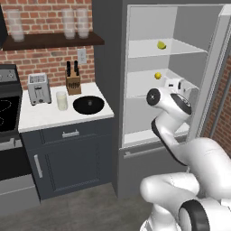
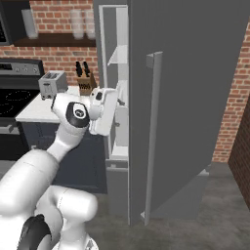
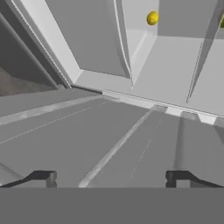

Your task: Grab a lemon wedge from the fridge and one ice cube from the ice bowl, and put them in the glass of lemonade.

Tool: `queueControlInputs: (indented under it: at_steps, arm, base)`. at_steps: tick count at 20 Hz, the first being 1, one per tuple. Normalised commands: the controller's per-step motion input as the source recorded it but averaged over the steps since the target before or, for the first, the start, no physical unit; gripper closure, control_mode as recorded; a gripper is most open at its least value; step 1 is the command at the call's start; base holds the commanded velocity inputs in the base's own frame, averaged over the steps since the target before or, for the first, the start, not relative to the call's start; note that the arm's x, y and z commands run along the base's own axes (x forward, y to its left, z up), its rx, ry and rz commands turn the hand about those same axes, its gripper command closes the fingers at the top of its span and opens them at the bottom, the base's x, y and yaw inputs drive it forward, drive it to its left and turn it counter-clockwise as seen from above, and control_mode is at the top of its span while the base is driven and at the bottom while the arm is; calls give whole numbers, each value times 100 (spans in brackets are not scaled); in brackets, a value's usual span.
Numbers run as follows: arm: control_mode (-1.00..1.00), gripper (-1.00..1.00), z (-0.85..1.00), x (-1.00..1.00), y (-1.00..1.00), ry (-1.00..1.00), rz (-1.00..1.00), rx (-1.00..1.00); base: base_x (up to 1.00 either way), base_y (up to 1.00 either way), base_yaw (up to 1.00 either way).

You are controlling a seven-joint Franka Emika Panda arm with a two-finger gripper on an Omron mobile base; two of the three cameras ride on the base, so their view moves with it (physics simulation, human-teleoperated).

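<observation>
The fridge [image 1: 171, 27] stands open, its white shelves showing. A tiny yellow lemon wedge [image 1: 161, 45] lies on the upper shelf, and a small round yellow ball [image 1: 158, 76] sits on the shelf below. My gripper [image 3: 111, 177] is open with nothing between its fingers. It is held in front of the middle shelves, just right of the ball and lower. In the hand view the ball [image 3: 152, 18] is far ahead. On the counter to the left, the glass of lemonade [image 1: 62, 100] stands beside the black ice bowl [image 1: 88, 104].
The open fridge door [image 2: 195, 97] with its long bar handle [image 2: 155, 122] swings out to my right. A toaster [image 1: 39, 88] and a knife block [image 1: 72, 81] stand at the back of the counter. Frosted glasses [image 1: 76, 22] line a wall shelf. A stove [image 1: 6, 108] is at far left.
</observation>
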Motion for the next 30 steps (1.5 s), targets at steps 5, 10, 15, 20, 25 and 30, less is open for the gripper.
queueControlInputs:
  at_steps: [5, 10, 15, 20, 25, 30]
  arm:
    - [-100, -100, -20, 57, -43, 0, -4, 0]
    - [-100, -100, -21, 37, -66, 0, -4, 0]
    - [-100, -100, -24, 8, -87, 0, -7, 0]
    - [-100, -100, -27, -7, -100, 0, -12, 0]
    - [-100, -100, -22, -34, -100, 0, -15, 3]
    - [-100, -100, -14, -46, -100, 0, -13, 5]
  base:
    - [0, 0, 0]
    - [0, 0, 0]
    - [0, 0, 0]
    - [0, 0, 0]
    - [0, 0, 0]
    - [0, 0, 0]
